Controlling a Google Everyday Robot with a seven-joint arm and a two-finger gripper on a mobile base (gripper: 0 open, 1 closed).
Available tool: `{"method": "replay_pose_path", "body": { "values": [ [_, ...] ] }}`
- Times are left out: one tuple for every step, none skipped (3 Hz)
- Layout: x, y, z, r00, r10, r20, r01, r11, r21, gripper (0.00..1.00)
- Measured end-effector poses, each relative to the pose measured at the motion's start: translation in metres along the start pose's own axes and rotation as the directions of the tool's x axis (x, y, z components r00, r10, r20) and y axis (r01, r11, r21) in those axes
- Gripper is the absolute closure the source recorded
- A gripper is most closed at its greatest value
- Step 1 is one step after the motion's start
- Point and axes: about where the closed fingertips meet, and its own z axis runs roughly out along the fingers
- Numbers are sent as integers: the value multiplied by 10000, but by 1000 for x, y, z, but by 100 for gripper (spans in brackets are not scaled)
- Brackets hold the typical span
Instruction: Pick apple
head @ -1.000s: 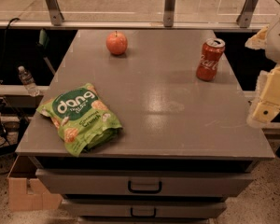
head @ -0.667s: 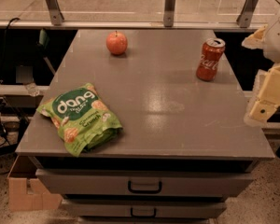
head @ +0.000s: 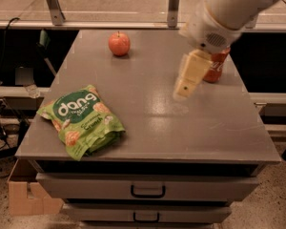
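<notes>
- My tool [head: 185, 86] hangs above the desk [head: 157, 128] right of centre in the frame. From this angle I cannot tell whether it is open or closed. If it is closed when I reach the fruit, I would only knock it away.
- The apple [head: 119, 43] sits alone toward the upper left of the desk, near the far edge and well apart from my tool. It is round and looks free to roll. A glancing touch from one side could send it off the back or left edge.
- The red soda can [head: 219, 68] stands just behind my tool in the picture, partly hidden by it. I cannot judge how much clearance there is. A careless sweep toward the upper left with my wrist low could clip the can and tip it over.
- My bulky arm fills the upper right of the frame and may block the view of the apple as I close in. That would make my final alignment a guess.
- Coming down too high on the apple risks a shallow pinch that slips on its smooth skin.
- The green chip bag [head: 81, 120] lies at lower left, well off my likely path. I expect no trouble from it.
</notes>
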Motion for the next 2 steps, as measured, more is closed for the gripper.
{"method": "replay_pose_path", "body": {
  "values": [
    [-77,-31,30,9946,-546,885,531,9984,195,0],
    [-77,-31,30,9946,-543,882,527,9984,195,0]
  ]
}}
